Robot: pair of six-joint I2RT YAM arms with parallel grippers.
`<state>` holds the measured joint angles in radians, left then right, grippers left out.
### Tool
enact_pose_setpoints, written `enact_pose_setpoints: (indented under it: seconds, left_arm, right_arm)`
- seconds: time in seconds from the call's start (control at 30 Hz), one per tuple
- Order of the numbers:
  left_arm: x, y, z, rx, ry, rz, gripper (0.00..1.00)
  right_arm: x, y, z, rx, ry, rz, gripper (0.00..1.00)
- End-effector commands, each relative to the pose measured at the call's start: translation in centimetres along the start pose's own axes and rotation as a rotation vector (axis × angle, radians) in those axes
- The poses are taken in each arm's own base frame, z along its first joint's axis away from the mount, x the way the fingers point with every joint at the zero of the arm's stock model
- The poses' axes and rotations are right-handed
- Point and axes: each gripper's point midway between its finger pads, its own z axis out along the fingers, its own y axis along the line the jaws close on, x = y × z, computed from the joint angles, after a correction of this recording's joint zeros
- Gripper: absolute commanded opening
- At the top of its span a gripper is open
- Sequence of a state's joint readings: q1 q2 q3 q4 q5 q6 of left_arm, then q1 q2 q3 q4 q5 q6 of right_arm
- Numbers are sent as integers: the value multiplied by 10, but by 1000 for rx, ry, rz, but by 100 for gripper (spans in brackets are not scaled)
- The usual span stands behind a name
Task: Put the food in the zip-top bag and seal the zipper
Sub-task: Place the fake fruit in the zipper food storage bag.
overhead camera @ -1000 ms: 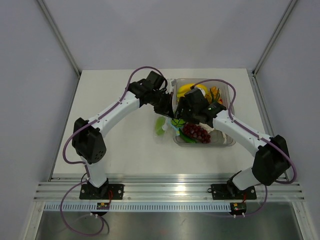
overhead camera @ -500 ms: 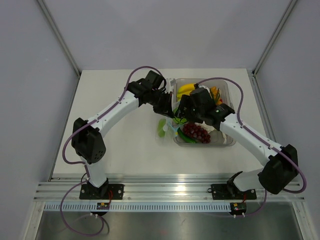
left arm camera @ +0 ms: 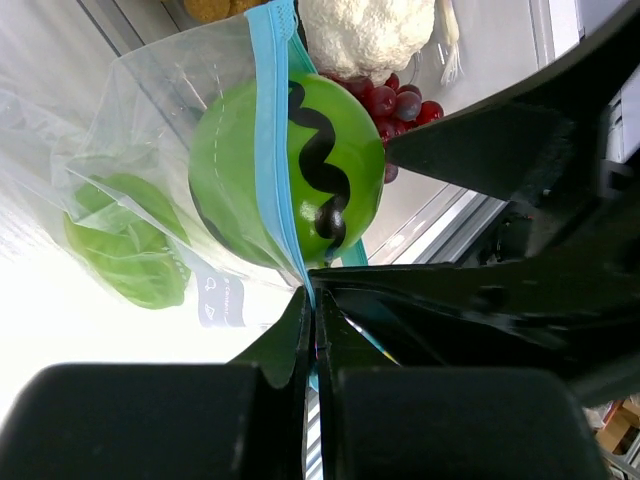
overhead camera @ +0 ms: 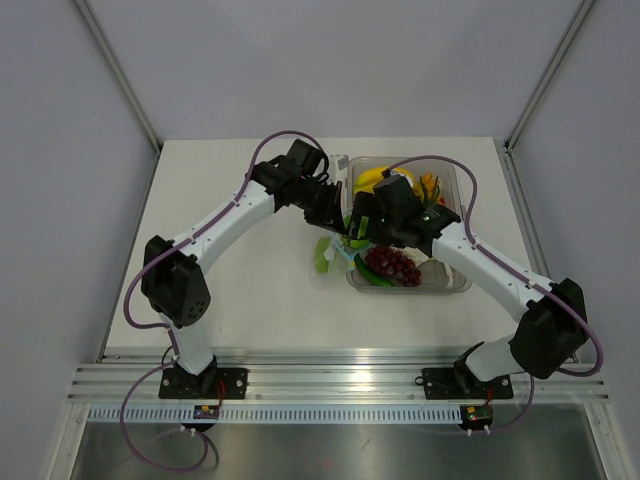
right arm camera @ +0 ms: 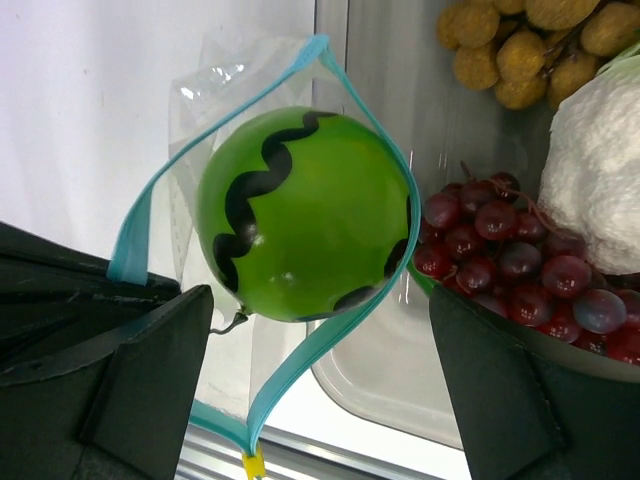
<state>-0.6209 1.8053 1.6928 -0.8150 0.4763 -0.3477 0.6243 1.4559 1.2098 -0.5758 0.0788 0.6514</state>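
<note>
The zip-top bag [left arm camera: 150, 110] hangs from my left gripper [left arm camera: 315, 310], which is shut on its mouth edge at the zipper [left arm camera: 270, 150]. The blue zipper [right arm camera: 331, 336] gapes wide. A bright green round piece of food [right arm camera: 305, 215] with black wavy stripes sits in the mouth, partly inside. My right gripper [right arm camera: 320, 290] is open, one finger on each side of the green piece and neither touching it. A flatter green piece [left arm camera: 125, 250] lies deeper in the bag. In the top view both grippers [overhead camera: 340, 225] meet over the bag [overhead camera: 322, 255], beside the tub.
A rigid clear tub [overhead camera: 455, 285] stands right of the bag and holds red grapes [overhead camera: 392, 263], cauliflower [right arm camera: 600, 150], bananas [overhead camera: 375, 178] and small tan fruits [right arm camera: 520, 50]. Its left wall is close under my right gripper. White tabletop [overhead camera: 230, 270] stretches to the left.
My right gripper's jaws have spread wider, away from the green round piece, which stays in the bag's mouth. The right arm's elbow shifted a little. The left arm barely moved.
</note>
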Motion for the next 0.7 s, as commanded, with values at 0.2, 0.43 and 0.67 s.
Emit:
enact_pose_setpoints:
  seconds: [0.2,0.43,0.67]
  left_arm:
    - [-11,-24,-16,90,-56,45,0]
    - [-13,-24,-18,101,-60,44,0]
    - [-11,-23,-18,103,-57,41,0]
  right_arm:
    - [-33,10,-48,-58,-190,54,94]
    - [-24,-35,-39,-77,-162,267,75]
    - [-6,-52,-12,-93,-80,361,68]
